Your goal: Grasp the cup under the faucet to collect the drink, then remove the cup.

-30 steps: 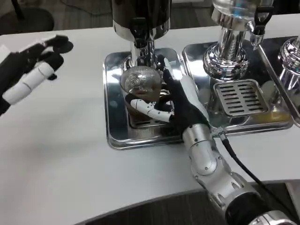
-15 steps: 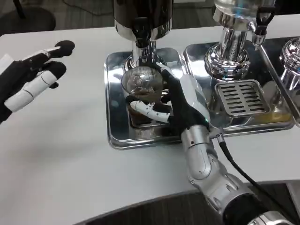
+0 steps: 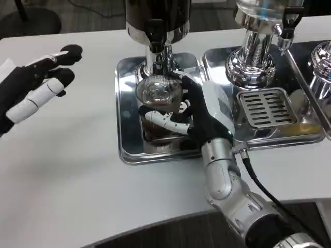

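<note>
A clear glass cup point(image 3: 158, 93) stands on the steel drip tray point(image 3: 126, 103) right below the faucet point(image 3: 156, 36) of the dark dispenser point(image 3: 158, 15). My right hand point(image 3: 199, 111) wraps around the cup from the right, thumb across its front and fingers behind, holding it upright. Brown drink shows in the cup's lower part. My left hand point(image 3: 33, 85) hovers over the white table at the far left, fingers stretched out and holding nothing.
A second chrome dispenser point(image 3: 257, 44) stands to the right over a slotted drip grate point(image 3: 266, 106) on its own tray. Part of a third dispenser point(image 3: 320, 59) shows at the right edge. White table point(image 3: 72, 175) spreads to the left and front.
My right hand with the cup has stayed almost in place under the faucet. The left hand has drifted a little to the right.
</note>
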